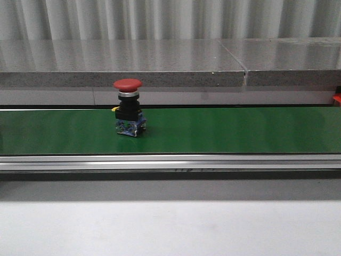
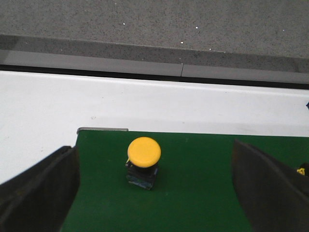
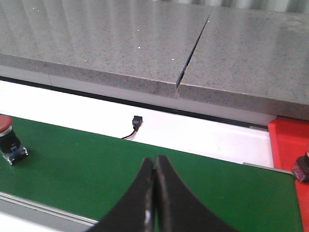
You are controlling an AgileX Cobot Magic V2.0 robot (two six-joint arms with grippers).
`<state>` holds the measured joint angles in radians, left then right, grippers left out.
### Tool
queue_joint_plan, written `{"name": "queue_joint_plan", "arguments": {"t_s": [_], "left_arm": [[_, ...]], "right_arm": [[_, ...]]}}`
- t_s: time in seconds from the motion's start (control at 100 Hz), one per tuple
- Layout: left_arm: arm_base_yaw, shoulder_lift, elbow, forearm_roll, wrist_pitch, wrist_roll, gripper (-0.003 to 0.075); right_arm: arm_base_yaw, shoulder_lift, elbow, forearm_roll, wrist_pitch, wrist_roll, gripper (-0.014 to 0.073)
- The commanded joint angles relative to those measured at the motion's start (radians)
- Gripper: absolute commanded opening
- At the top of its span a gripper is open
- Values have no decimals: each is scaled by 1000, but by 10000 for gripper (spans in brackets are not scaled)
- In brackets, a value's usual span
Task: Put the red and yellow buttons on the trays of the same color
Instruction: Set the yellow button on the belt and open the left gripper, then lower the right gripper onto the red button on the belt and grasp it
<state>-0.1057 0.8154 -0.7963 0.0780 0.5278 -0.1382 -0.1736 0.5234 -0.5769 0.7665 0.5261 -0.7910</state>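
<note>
A red button (image 1: 128, 106) with a black and blue base stands upright on the green belt (image 1: 224, 130), left of centre. Its cap also shows at the edge of the right wrist view as the red button (image 3: 6, 124). A yellow button (image 2: 144, 152) stands upright on the green belt (image 2: 203, 183) near the belt's end. My left gripper (image 2: 154, 198) is open, its fingers (image 2: 41, 193) wide on either side of that button and not touching it. My right gripper (image 3: 154, 164) is shut and empty above the belt. The red tray (image 3: 288, 142) lies past the belt's end. No yellow tray is in view.
A grey stone ledge (image 1: 160, 66) runs behind the belt, and a metal rail (image 1: 170, 161) along its front. A dark object (image 3: 303, 166) sits on the red tray. A small black connector with wires (image 3: 136, 121) lies on the white surface behind the belt.
</note>
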Motion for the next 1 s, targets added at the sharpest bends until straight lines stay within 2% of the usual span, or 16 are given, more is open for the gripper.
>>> {"name": "queue_joint_plan", "arguments": {"t_s": [0.0, 0.22, 0.29, 0.36, 0.41, 0.53, 0.59, 0.99], "left_arm": [[-7, -109, 69, 8, -104, 0, 618], [-7, -381, 300, 10, -117, 21, 613], [-7, -460, 357, 10, -117, 21, 573], [-7, -537, 387, -1, -117, 21, 481], [-7, -583, 392, -1, -117, 21, 386], [-7, -656, 394, 6, -115, 21, 99], [-7, -669, 394, 8, -111, 21, -19], [-7, -670, 396, 8, -98, 21, -21]], "right_arm": [[-1, 2, -25, 22, -47, -3, -68], [-1, 2, -25, 22, -47, -3, -68], [-1, 2, -25, 22, -47, -3, -68], [-1, 2, -25, 22, -47, -3, -68], [-1, 2, -25, 22, -47, -3, -68], [-1, 2, -25, 22, -47, -3, -68], [-1, 2, -25, 22, -47, -3, -68], [-1, 2, -25, 25, -47, -3, -68]]}}
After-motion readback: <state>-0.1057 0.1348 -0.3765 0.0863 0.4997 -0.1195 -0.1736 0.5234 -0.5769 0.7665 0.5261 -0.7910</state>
